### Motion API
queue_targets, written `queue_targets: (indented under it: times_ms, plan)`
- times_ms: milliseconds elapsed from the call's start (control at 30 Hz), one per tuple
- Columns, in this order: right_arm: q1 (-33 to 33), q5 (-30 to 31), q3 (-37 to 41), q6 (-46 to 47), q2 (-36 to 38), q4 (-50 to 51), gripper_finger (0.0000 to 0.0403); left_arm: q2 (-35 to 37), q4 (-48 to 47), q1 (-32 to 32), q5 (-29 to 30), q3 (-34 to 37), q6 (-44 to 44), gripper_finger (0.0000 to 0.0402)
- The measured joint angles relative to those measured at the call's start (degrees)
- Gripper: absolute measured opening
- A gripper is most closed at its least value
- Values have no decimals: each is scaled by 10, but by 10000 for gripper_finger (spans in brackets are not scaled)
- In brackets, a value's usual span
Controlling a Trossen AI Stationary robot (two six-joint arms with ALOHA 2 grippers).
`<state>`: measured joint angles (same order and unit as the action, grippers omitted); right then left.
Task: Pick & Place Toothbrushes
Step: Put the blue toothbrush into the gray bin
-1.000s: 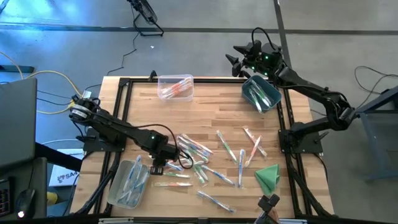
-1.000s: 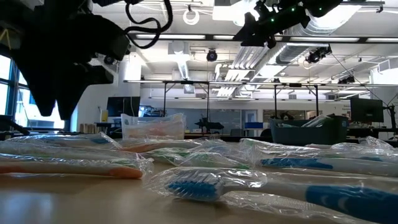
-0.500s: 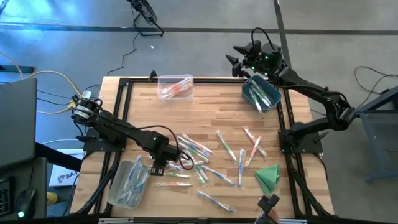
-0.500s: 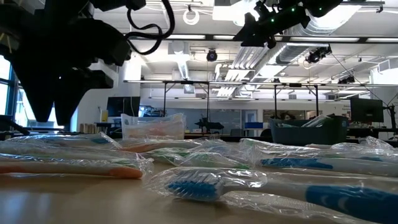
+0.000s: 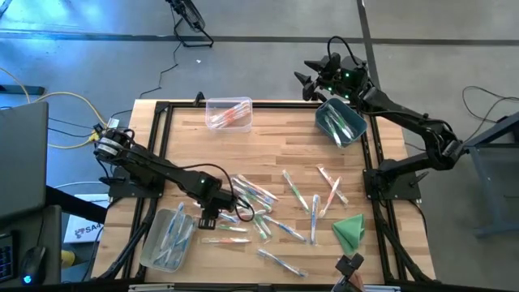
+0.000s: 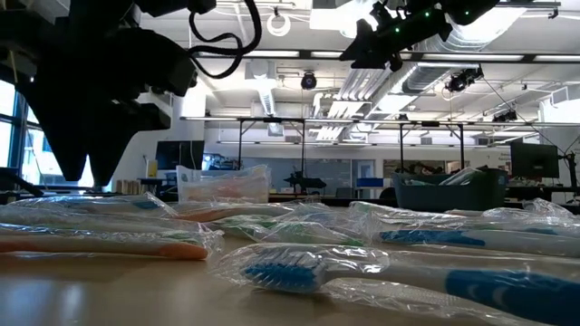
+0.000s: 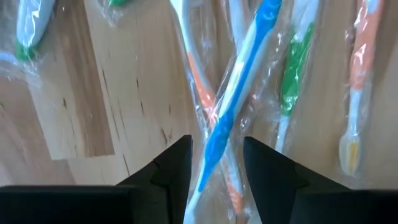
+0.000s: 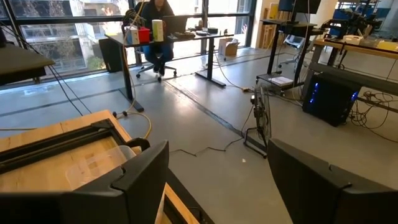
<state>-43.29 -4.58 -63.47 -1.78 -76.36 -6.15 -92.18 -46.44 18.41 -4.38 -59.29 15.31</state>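
Toothbrushes (image 5: 268, 212) in clear wrappers lie scattered over the middle and near part of the wooden table (image 5: 276, 142), whitish sticks with blue, green or orange accents, several crossing each other; the left gripper (image 5: 208, 217) is low over the left edge of that scatter, its arm reaching in from the table's left side; in the left wrist view its 2 dark fingers (image 7: 171, 169) stand apart with a blue toothbrush (image 7: 236, 106) running between them, crossed over an orange toothbrush (image 7: 198, 84), and neither finger visibly presses on the wrapper, so the jaws are open around the blue one rather than clamped; a green toothbrush (image 7: 291, 78) and another orange one (image 7: 359, 56) lie just beside, to one side of that pair; a clear bin (image 5: 168, 236) at the table's near left corner holds several toothbrushes, just beside the left gripper; a second clear bin (image 5: 228, 113) at the far edge holds orange-accented ones; a dark teal bin (image 5: 340, 122) at the far right corner holds more; the right gripper (image 5: 312, 75) hangs in the air beyond the table's far edge, near the teal bin, its fingers spread wide and holding nothing; a folded green cloth (image 5: 349, 229) sits at the near right, well apart from both grippers; in the right wrist view a person (image 8: 158, 25) sits at a desk far off in the room.
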Motion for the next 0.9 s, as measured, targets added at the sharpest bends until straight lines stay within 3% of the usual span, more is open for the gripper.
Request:
queue_targets:
  times_ms: [900]
  plan:
    - [0, 1, 0, 0, 0, 4, 265, -40, 46, 0, -16, 0, 0, 137]
